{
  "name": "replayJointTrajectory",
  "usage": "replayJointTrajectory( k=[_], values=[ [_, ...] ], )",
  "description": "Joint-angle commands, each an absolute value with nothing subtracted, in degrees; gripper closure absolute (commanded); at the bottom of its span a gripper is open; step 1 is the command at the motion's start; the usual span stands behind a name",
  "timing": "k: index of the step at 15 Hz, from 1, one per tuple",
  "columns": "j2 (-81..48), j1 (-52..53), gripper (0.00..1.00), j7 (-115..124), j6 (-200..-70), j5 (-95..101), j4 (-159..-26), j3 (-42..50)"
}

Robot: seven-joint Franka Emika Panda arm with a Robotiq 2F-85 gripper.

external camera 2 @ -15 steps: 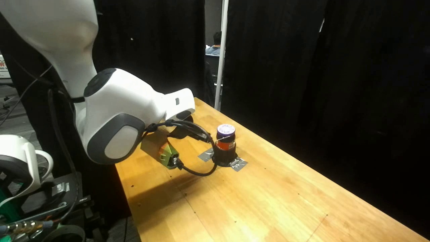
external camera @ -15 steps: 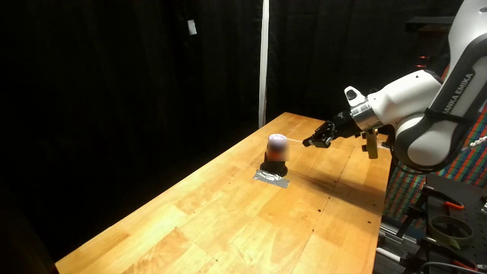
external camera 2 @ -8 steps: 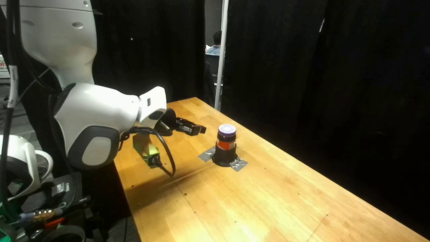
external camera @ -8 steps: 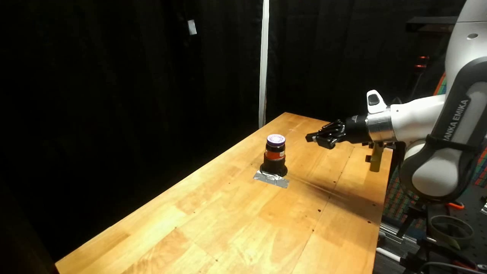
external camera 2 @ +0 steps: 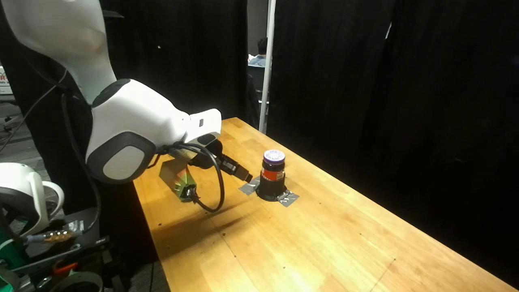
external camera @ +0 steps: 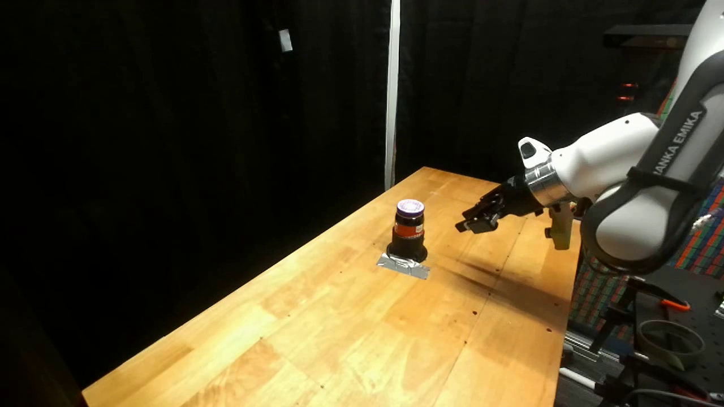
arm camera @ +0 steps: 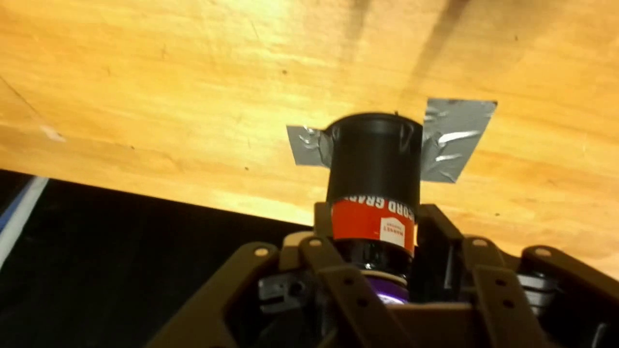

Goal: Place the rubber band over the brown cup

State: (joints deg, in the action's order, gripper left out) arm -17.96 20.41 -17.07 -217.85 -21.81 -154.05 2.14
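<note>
The gripper (arm camera: 376, 222) hung near the cup (external camera: 409, 225) but apart from it, with no band stretched between them.
Nearest, the gripper was spread wide with nothing seen in its hold; a second earlier the band ran from it to the cup, so release seemed likely. Past that, a pale line (arm camera: 387, 276) under the cup's purple lid (external camera 2: 274, 156) may have been the band; the contents were hidden. Beyond, the upright cup sat in a black holder (external camera: 407, 247), taped to the table (external camera: 339, 328).

Beyond a gap, the brown cup (external camera: 408, 233) fronts the pincer (external camera: 464, 221)
</note>
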Motion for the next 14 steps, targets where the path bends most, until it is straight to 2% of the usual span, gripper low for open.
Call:
replayJointTrajectory(
  k=[1,3,4,9,14],
  values=[
    [-8.5,26.2,0.19,-31.5,-201.8,-36.9,-155.7,7.4],
    [-8.6,35.6,0.03,-41.0,-195.1,-47.0,-155.0,17.8],
    [-9.9,39.6,0.0,-45.8,-193.2,-51.8,-154.8,22.2],
    [-15.3,55.9,0.0,-53.7,-190.0,-63.5,-158.1,36.8],
    [-21.0,70.7,0.0,-52.5,-186.0,-72.9,-158.3,46.4]
  ],
)
